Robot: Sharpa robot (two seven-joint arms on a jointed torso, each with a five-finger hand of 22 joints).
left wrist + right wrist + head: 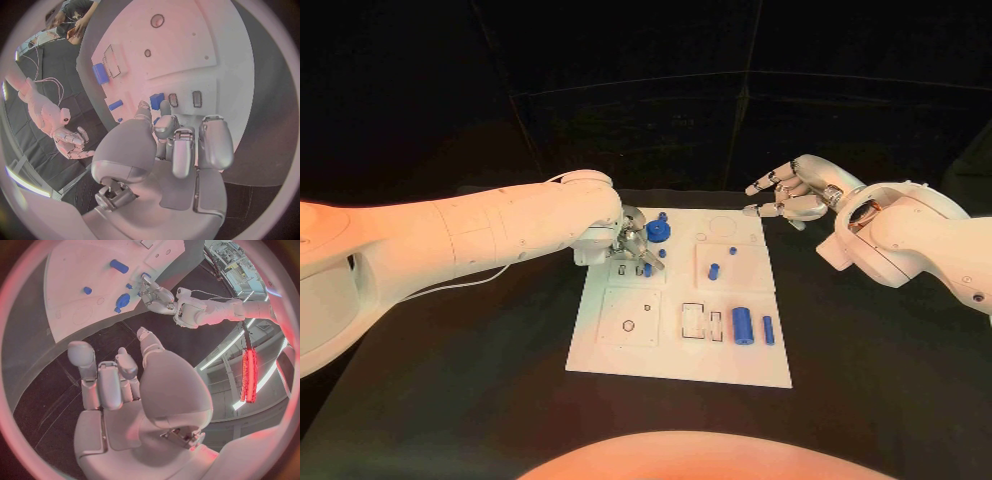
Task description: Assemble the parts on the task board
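The white task board (678, 345) lies in the middle of the black table. My left hand (629, 246) hovers low over its far left part. Thumb and a fingertip are above a small blue part (156, 99) beside two narrow slots (197, 98). A blue gear-shaped part (658, 232) sits just beyond that hand. Two small blue pegs (714, 271) lie on the far right section, and two blue cylinders (743, 326) lie at the near right. My right hand (790, 196) hangs off the board past its far right corner, fingers loosely apart, holding nothing.
The board carries a round hole (629, 325) in its near left block and a rectangular frame (694, 320) near the middle. Black tabletop (877, 380) surrounds the board on all sides. My white left forearm (488, 235) crosses the table's left side.
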